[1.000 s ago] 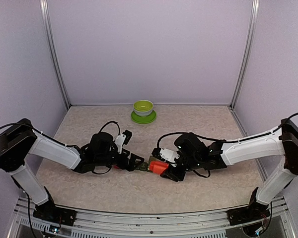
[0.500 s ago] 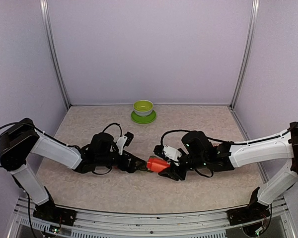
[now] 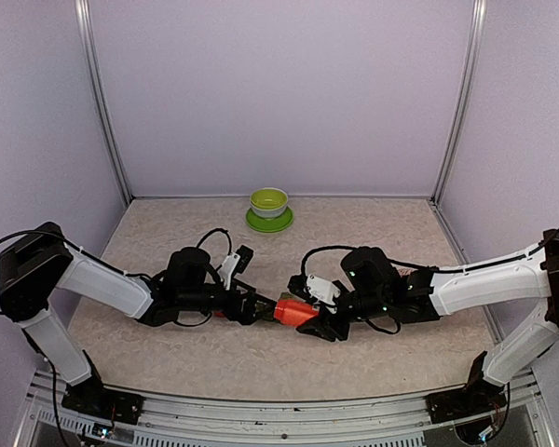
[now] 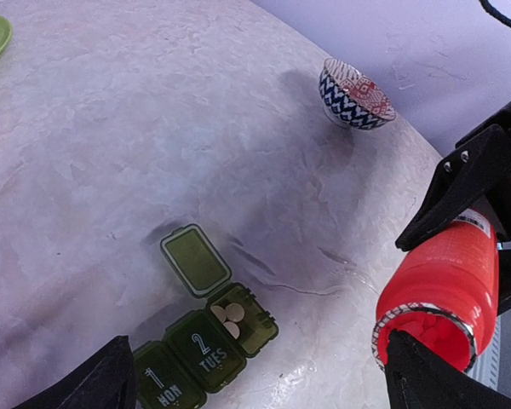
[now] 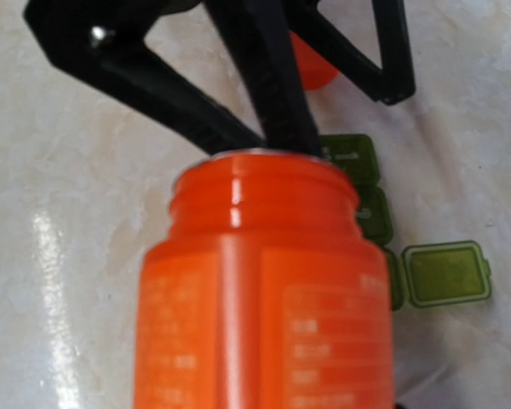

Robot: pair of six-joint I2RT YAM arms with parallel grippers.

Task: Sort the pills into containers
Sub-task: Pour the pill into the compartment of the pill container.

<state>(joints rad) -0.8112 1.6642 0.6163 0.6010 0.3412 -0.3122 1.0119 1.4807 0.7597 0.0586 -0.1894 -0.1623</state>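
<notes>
1. The containers (image 4: pixel 206 348), a dark green strip of three, lie on the table (image 4: pixel 111 128) just below both wrists. The end compartment's lid (image 4: pixel 194 260) is flipped back, and a few pale pills (image 4: pixel 232 318) sit inside.
2. The two compartments marked MON and TUES are shut (what they hold, I cannot tell).
3. The right gripper (image 3: pixel 307 314) is clamped round the red bottle (image 4: pixel 443 281). The bottle is tipped over, its capless mouth toward the left gripper (image 3: pixel 252 305), whose jaws stand wide with nothing in them.
4. I'd call it about a third done: two compartments look left to open and fill.
</notes>
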